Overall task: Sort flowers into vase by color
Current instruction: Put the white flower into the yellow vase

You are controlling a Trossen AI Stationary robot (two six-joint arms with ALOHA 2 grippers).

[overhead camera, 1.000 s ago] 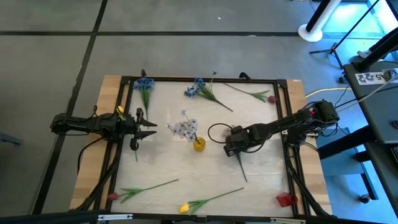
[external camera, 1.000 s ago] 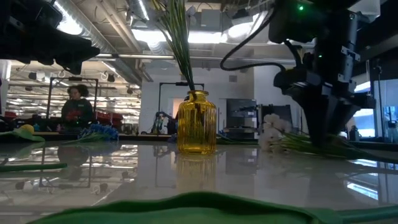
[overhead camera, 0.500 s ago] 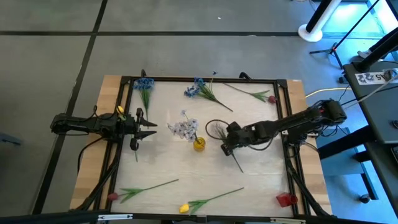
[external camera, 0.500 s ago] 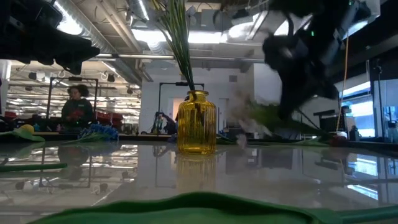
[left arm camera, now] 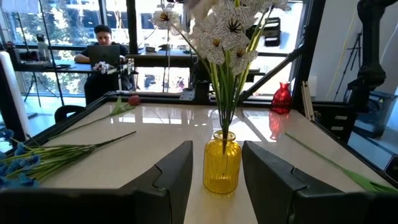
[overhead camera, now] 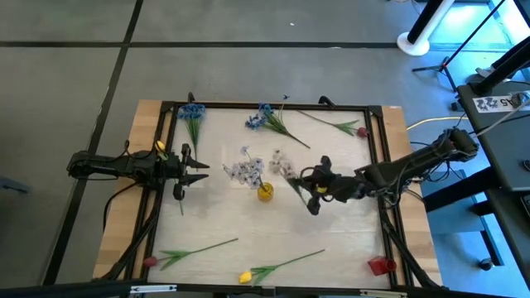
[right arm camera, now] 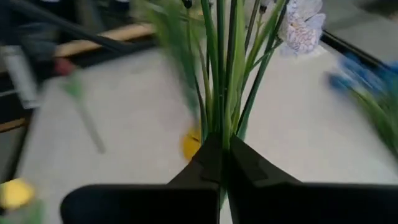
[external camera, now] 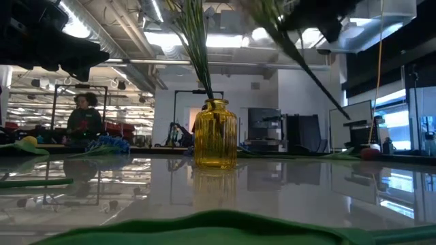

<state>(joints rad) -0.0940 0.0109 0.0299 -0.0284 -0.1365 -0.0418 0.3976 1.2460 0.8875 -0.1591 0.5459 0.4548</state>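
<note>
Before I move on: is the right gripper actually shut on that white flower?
Shut on it. The right gripper pinches the white flower's green stems in the right wrist view, lifted clear of the table beside the yellow vase.

- The high view looks straight down on the whole table (overhead camera: pixel 348 240).
- The low view sits at tabletop level, facing the yellow vase (external camera: pixel 216 134) and room.
- Each wrist view looks past its own fingers; both share the vase.

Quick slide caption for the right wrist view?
Right gripper shut on a white flower's stems, yellow vase below.
</note>
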